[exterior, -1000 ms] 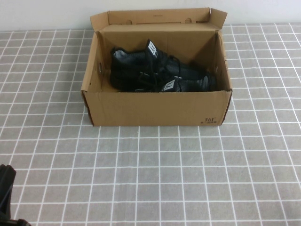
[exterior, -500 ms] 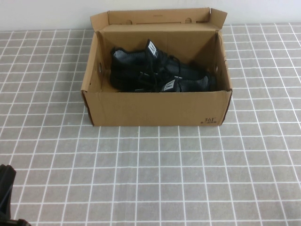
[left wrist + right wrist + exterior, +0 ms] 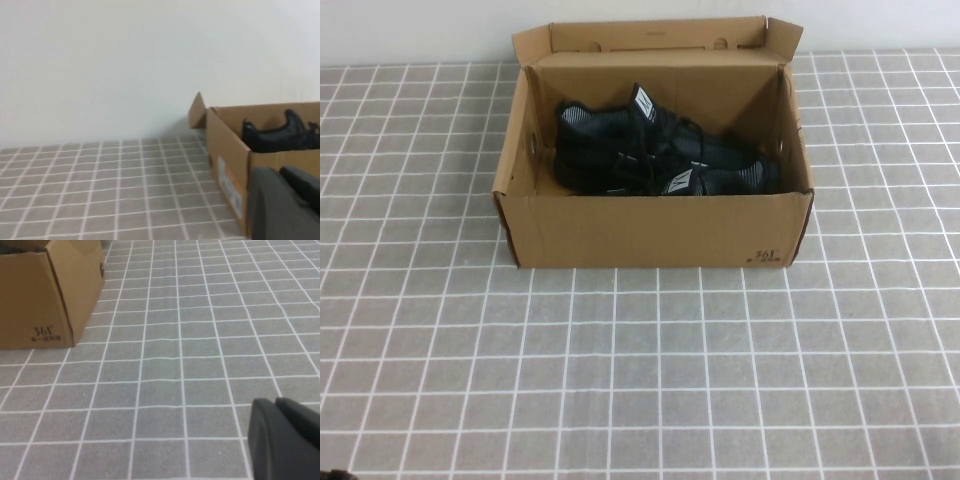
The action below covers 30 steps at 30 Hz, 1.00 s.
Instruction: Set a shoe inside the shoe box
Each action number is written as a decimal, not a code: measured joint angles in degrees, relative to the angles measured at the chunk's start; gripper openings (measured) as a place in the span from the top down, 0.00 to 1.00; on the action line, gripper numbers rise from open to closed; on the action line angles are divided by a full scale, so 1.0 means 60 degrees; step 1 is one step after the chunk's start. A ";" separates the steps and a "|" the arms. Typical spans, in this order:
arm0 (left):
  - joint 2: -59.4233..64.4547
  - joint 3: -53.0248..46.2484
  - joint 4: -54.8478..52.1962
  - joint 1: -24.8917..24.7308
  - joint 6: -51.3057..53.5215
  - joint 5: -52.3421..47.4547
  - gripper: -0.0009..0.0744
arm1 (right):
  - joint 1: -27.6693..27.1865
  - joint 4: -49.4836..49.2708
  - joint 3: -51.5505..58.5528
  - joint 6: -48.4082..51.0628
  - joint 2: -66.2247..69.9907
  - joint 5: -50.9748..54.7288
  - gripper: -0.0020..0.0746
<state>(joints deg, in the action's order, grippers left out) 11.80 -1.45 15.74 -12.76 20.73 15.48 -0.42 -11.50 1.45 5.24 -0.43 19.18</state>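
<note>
Inside the shoe box [image 3: 650,230] lie black shoes [image 3: 660,155]; left tool [image 3: 282,205] and right tool [image 3: 285,440] closed, empty, away from it.

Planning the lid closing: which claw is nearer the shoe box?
Left, probably. The left claw, shut, sits close beside the shoe box's left end. The right claw, shut, hangs well off its front right corner.

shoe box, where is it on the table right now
In the high view the shoe box sits open at the table's far middle, its lid flap against the back wall, black shoes inside. The left gripper and right gripper, both shut, are parked nearer the robot.
</note>
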 joint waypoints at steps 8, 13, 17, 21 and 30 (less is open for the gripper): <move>-0.2029 0.0000 -0.1738 0.1289 -0.1249 -0.3149 0.99 | 0.0000 0.0000 0.0000 0.0000 -0.0017 0.0021 0.99; -0.2053 0.0000 -0.2489 0.1289 -0.1823 -0.5095 0.99 | 0.0000 0.0000 0.0000 -0.0023 -0.0023 0.0039 0.99; -0.2068 0.0000 -0.2896 0.1289 -0.2262 -0.6219 0.99 | 0.0000 0.0000 0.0000 -0.0023 -0.0023 0.0039 0.99; -0.2068 0.0000 -0.2964 0.1289 -0.2416 -0.6304 0.99 | 0.0000 0.0000 0.0000 -0.0023 -0.0023 0.0039 0.99; -0.2068 0.0000 -0.2986 0.1304 -0.2452 -0.6304 0.99 | 0.0000 0.0000 0.0000 -0.0023 -0.0045 0.0039 0.99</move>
<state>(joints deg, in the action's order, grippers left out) -0.61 -1.45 -2.17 -4.93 6.01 -22.35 -0.42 -11.50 1.45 5.10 -0.70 19.41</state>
